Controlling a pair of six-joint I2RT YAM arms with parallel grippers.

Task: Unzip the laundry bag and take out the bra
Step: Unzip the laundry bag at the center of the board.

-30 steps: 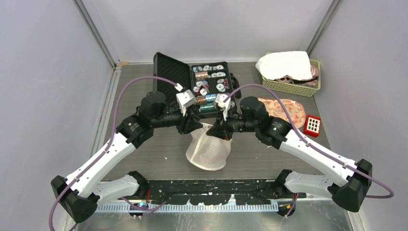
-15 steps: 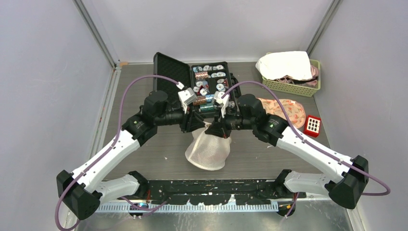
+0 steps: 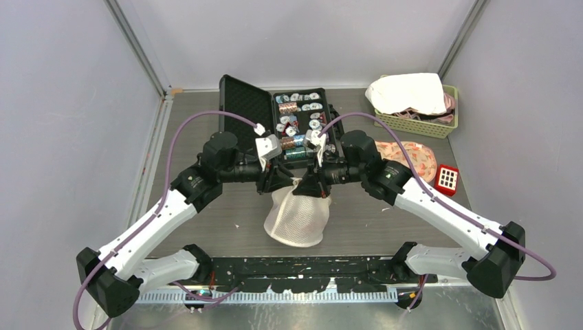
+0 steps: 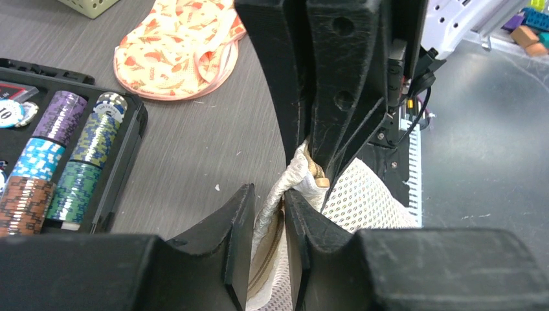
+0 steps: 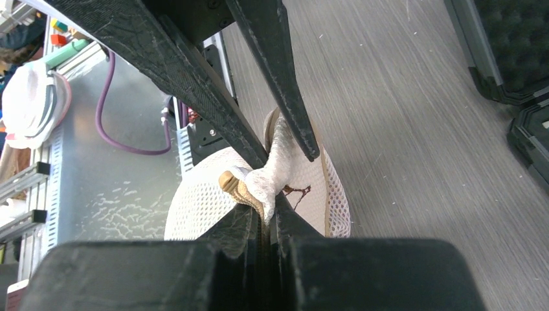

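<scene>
The laundry bag [image 3: 297,218] is a white mesh pouch hanging over the table's middle between my two grippers. My right gripper [image 3: 307,184] is shut on the bunched top edge by the tan zipper end [image 5: 234,184]; its wrist view shows the jaws [image 5: 267,210] pinched on white fabric. My left gripper [image 3: 278,180] faces it from the left. Its jaws [image 4: 268,194] stand a narrow gap apart, with the bag's edge and tan zipper tape [image 4: 275,240] between them. The mesh [image 4: 369,197] bulges below. The bra is hidden inside the bag.
An open black case of poker chips [image 3: 295,120] lies just behind the grippers. A floral cloth piece [image 3: 409,157] and a red keypad-like block [image 3: 447,179] lie to the right. A green basket of laundry [image 3: 412,103] stands at the back right corner.
My left gripper's jaws have narrowed around the bag's top edge. My left wrist has shifted slightly, and the bag hangs much as before.
</scene>
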